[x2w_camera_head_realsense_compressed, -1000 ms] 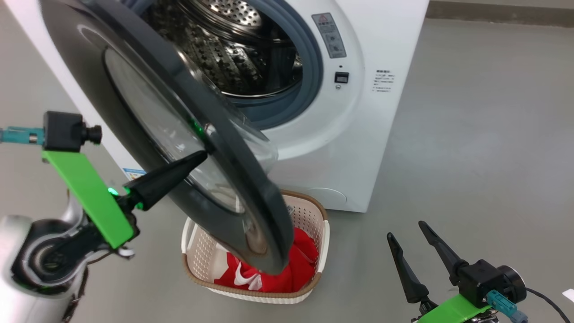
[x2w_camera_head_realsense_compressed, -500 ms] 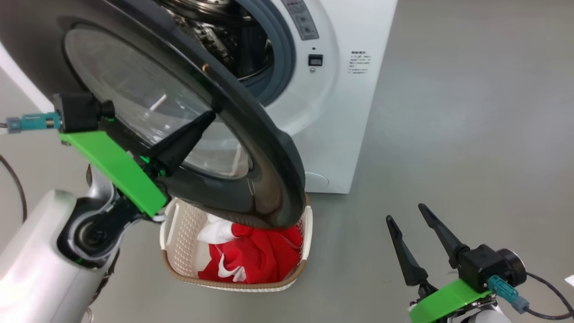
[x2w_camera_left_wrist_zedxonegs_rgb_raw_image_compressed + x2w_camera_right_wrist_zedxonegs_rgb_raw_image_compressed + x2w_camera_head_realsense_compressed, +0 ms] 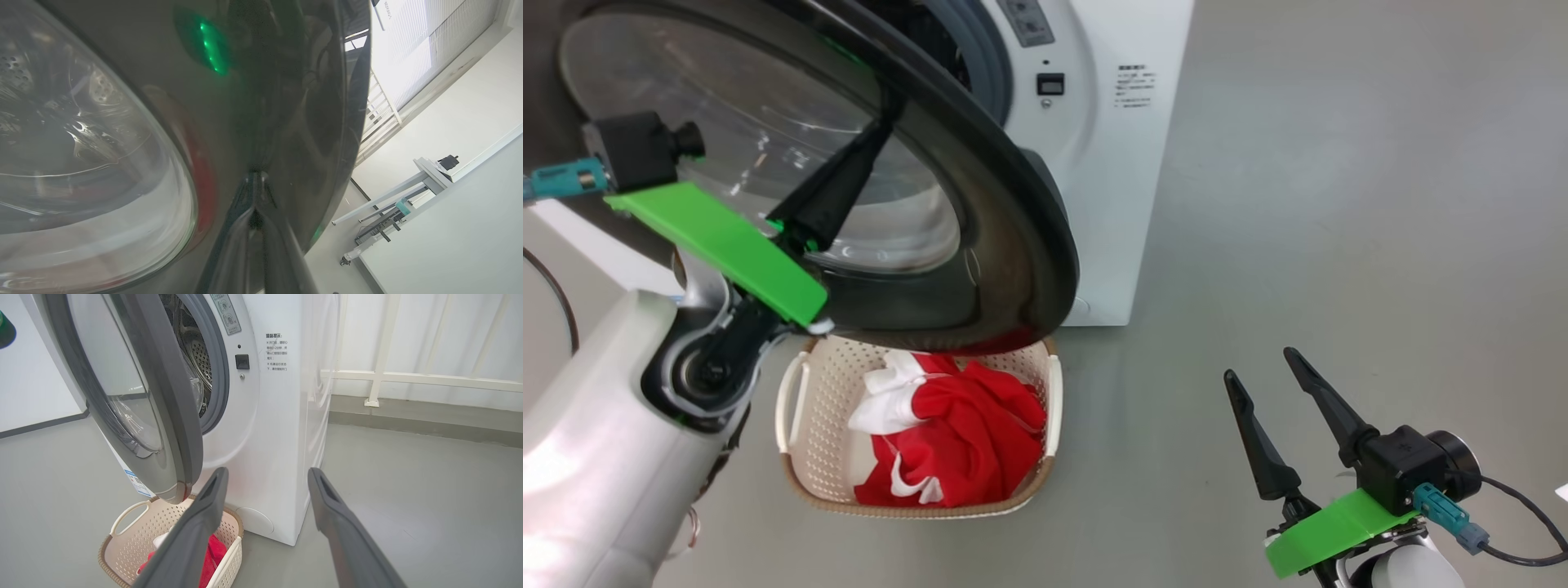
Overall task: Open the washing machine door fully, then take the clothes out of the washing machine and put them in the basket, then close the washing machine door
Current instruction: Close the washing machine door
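Closing the door point(image 3: 980, 188) is judged the step in hand. It is pressed on its black rim by the left gripper point(image 3: 882, 122), fingers pinched together, empty. The push should be carried squarely to the washer point(image 3: 1111, 204) until latched. The right gripper point(image 3: 1259, 363) is spread, idle. The clothes point(image 3: 964, 425) are in the basket point(image 3: 817, 392), just beneath the door edge.

floor point(image 3: 1339, 204): plain grey, smooth
on floor: washing machine point(image 3: 1111, 163), white, standing upright
on floor: basket point(image 3: 827, 425), just beside washer's front base
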You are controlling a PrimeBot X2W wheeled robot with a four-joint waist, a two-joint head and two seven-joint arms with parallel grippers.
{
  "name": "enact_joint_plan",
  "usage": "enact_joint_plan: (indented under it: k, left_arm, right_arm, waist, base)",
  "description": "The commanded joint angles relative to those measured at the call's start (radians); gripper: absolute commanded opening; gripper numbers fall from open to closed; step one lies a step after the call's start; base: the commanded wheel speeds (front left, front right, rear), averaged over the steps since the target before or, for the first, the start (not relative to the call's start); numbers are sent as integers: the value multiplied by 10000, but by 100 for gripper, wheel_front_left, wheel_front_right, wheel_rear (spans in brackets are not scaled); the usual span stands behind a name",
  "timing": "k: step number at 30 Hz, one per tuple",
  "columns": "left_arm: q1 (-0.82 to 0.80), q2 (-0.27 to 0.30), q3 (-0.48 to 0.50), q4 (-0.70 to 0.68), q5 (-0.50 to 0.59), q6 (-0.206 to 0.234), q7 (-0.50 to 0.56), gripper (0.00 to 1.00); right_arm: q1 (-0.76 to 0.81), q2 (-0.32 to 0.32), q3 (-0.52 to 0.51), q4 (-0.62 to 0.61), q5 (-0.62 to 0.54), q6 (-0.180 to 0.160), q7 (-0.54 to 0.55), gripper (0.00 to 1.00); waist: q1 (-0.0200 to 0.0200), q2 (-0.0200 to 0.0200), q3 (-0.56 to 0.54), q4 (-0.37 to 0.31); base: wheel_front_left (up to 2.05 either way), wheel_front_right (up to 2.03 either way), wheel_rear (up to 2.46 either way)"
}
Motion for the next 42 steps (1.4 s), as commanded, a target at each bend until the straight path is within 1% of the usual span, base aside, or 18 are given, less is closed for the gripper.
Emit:
enact_joint_plan:
  k: [1,11,20,28,34,37,38,39,40,42]
  left_arm:
    - [-649,343,275,-35,-129,-69,-296,0]
    - [-1461,498,-129,713,-250,-69,-1581,0]
    - [-1980,679,-471,1509,-478,-69,-2332,0]
    - [-1843,821,-969,1656,-666,-69,-2652,0]
    - [-1114,978,-1388,1438,-805,-69,-2929,0]
    - [-568,1108,-1443,1273,-1006,-69,-3067,0]
    - [-378,1153,-1442,1211,-1087,-69,-3102,2]
    - [-199,1232,-1443,1177,-1117,-69,-3139,11]
    - [-25,1276,-1400,1130,-1177,-69,-3186,25]
    - [318,1385,-1281,1029,-1288,-69,-3259,29]
  right_arm:
    - [-325,27,210,-266,24,63,-65,100]
    - [-451,27,308,-288,142,63,-65,100]
    - [-464,27,346,-316,236,63,-65,100]
    - [-412,28,288,-279,256,63,-65,100]
    - [-251,28,198,-214,198,63,-65,100]
    - [-162,28,182,-180,187,63,-65,100]
    - [-121,28,157,-174,183,63,-65,100]
    - [-86,28,134,-172,180,63,-65,100]
    - [-44,28,96,-172,174,63,-65,100]
    - [27,28,37,-180,160,63,-65,100]
  waist:
    - [0,-1,99,-180]
    - [0,-1,335,-756]
    - [0,-1,402,-1136]
    - [0,-1,216,-1087]
    - [0,-1,-82,-874]
    - [0,-1,-263,-797]
    - [0,-1,-315,-755]
    - [0,-1,-355,-724]
    - [0,-1,-408,-676]
    - [0,-1,-472,-604]
  base:
    - [0,0,0]
    - [0,0,0]
    - [0,0,0]
    - [0,0,0]
    - [0,0,0]
    - [0,0,0]
    - [0,0,0]
    - [0,0,0]
    - [0,0,0]
    - [0,0,0]
